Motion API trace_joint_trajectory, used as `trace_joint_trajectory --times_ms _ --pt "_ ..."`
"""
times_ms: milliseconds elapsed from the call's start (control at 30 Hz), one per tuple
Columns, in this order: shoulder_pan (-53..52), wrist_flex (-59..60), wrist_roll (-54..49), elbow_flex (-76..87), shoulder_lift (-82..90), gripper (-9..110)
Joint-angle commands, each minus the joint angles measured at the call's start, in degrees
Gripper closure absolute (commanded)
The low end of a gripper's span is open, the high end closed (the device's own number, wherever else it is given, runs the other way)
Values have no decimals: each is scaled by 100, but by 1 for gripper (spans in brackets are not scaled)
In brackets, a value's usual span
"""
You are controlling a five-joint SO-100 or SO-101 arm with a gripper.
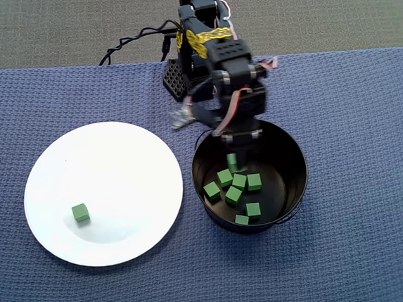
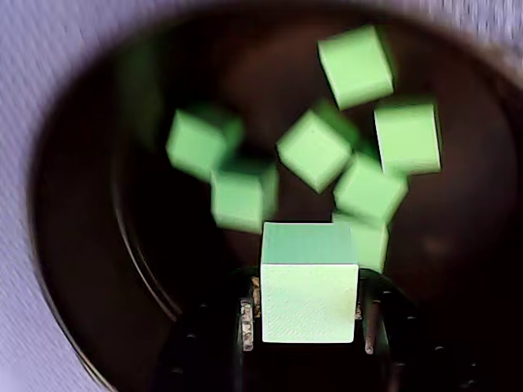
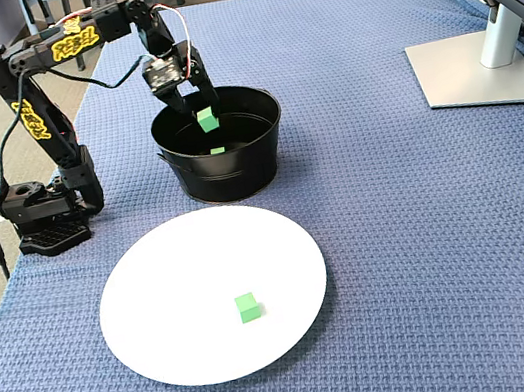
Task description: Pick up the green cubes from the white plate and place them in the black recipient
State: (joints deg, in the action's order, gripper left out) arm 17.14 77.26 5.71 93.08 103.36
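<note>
One green cube (image 2: 309,294) pinched between fingers (image 2: 372,322) above black recipient (image 1: 293,150).

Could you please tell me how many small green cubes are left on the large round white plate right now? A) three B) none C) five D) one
D: in the overhead view a single small green cube lies on the large round white plate; the fixed view shows the same.
</note>
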Motion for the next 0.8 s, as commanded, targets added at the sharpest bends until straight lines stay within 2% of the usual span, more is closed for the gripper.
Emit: trace_joint_trajectory --times_ms 0,67,167,333,500,633,767 --pt "360 -132 246 -53 88 97" --pt "413 -44 70 -141 35 70" --pt "246 35 -62 -167 185 61" --pt "-712 606 -176 -1134 272 65" --pt "-2821 905 -580 -2417 158 73" --pt "-4403 773 -800 -3041 -844 79" --pt "-5265 316 -1099 -3120 -1942 80"
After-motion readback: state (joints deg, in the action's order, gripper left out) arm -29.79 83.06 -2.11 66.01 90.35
